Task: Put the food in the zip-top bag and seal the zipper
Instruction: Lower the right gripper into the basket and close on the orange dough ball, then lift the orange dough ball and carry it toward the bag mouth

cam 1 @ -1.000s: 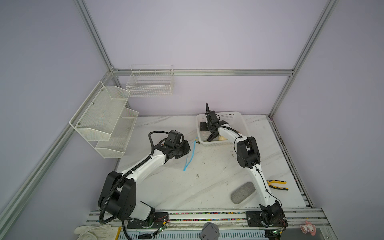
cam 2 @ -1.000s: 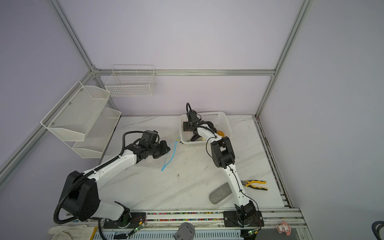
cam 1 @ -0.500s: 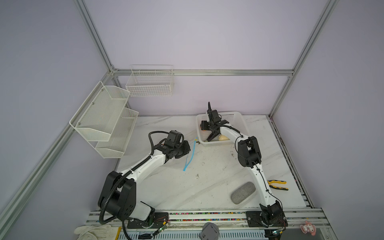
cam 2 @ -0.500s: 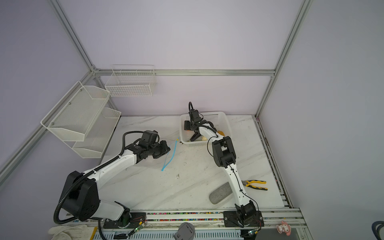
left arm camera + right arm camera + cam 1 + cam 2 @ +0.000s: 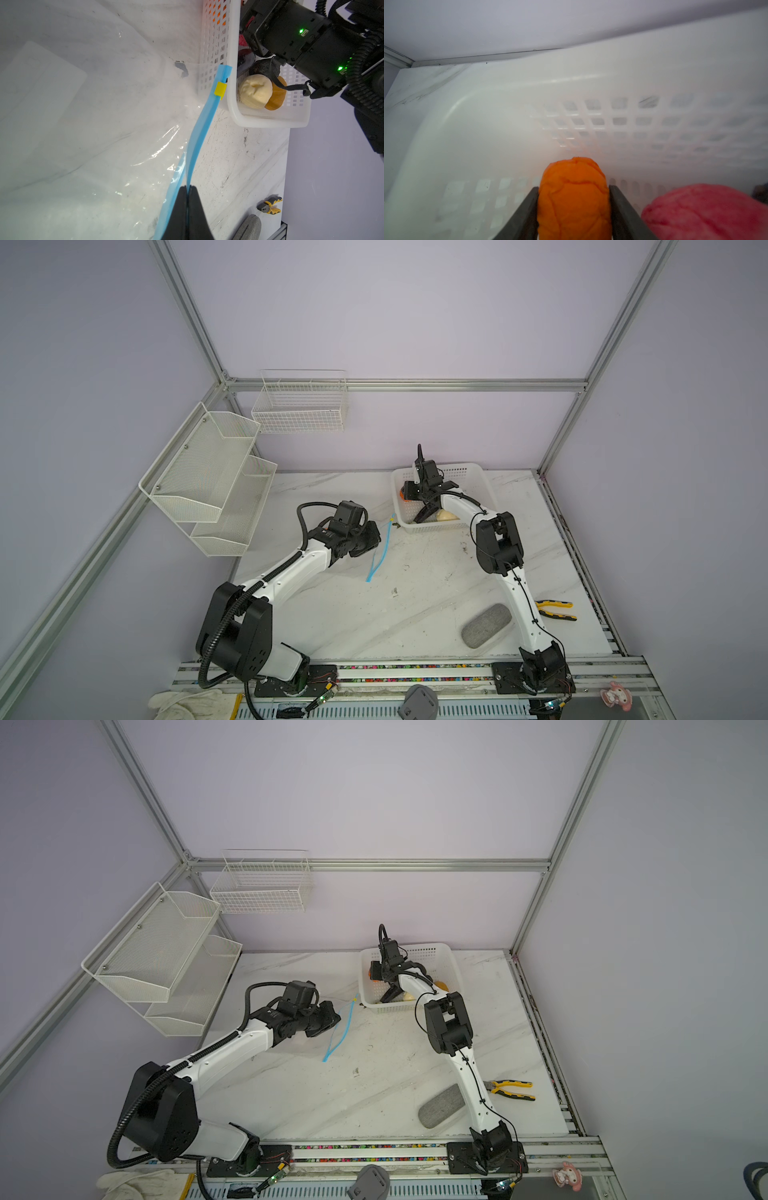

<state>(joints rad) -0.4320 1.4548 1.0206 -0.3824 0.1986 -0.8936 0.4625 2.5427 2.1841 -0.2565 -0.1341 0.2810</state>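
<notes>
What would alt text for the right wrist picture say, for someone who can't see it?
A wrinkled orange toy food piece sits between the two dark fingers of the right gripper, touching both, inside a white perforated plastic basket. A pink toy food piece lies beside it.

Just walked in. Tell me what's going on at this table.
The left gripper is shut on the blue zipper of the clear zip-top bag, with the bag's mouth partly open. The right gripper is down inside the white basket, its jaws against both sides of an orange piece of toy food. A cream piece and a pink piece lie in the basket. No food shows in the bag.
</notes>
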